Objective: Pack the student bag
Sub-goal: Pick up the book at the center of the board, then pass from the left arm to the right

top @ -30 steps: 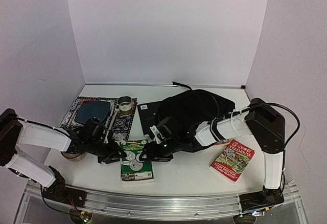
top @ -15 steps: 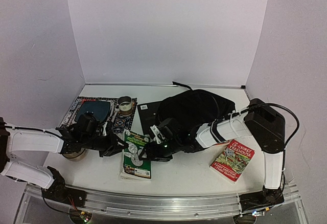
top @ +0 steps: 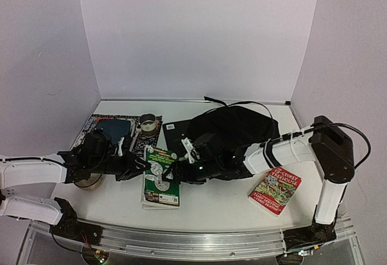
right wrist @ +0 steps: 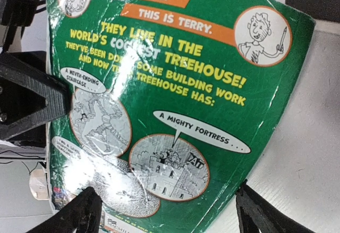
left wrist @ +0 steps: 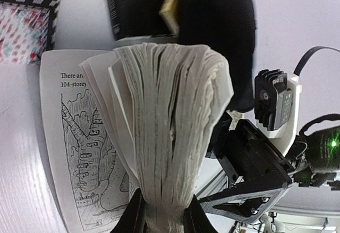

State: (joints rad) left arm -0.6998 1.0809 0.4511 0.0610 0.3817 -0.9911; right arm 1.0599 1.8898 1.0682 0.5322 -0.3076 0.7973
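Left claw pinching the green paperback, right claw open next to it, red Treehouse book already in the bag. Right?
Not quite. The red Treehouse book isn't in the student bag. It lies on the table to the bag's right, as the top external view shows. The rest holds: left claw pinching the green paperback, right claw open next to it.

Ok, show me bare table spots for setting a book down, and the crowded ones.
Best: the near edge between the green book and the red book, in front of the student bag. A thin strip lies behind the mat. Crowded: black notebook, left pincer and right pincer at the green book.
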